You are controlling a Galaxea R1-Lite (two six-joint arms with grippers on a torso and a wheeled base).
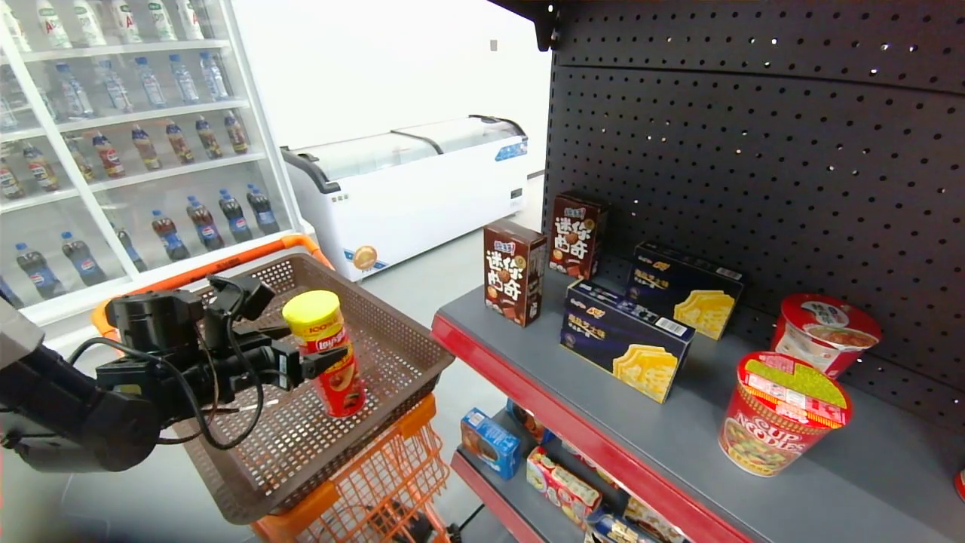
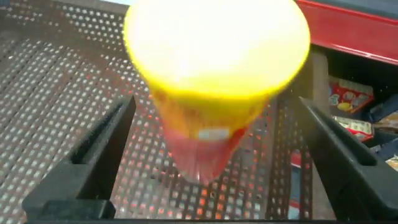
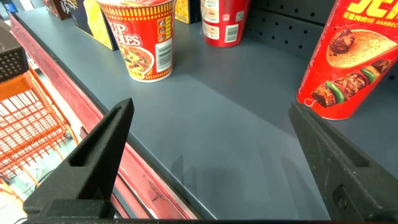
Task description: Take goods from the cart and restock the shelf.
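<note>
Step in hand: the pick from the cart, w/ the place on the shelf not yet done. At far L of the head view the orange cart [image 1: 377,490] carries a brown mesh basket [image 1: 392,339]. L claw [image 1: 326,360] sits at 9 o'clock of the chips can [image 1: 339,388], fingers front and back of it, open around it approx mid-body as far as I can judge. Can is near upright w/ a slight lean, its yellow lid above the basket rim. Its base rests on the mesh floor. At 3 o'clock of the cart is the shelf [image 1: 693,434], grey deck w/ a red front lip. On it, L to R: two brown boxes [image 1: 515,273] upright, two blue boxes [image 1: 626,343] on their long sides, then two cup noodles [image 1: 784,411], one near the lip and one at its 1 o'clock by the pegboard. R claw [image 3: 211,109] hangs over the deck near the lip, fingers spread wide w/ nothing btw them. A second red can [image 3: 348,62] stands upright just beside it. Next move, my read: pinch the chips can, raise it till its base clears the basket rim, carry it toward 3 o'clock over the red lip, and set it upright on bare deck, prob. btw the cup noodles and the second red can. That calls for a firm pinch and a level carry, as a tall thin can tips easily.
</note>
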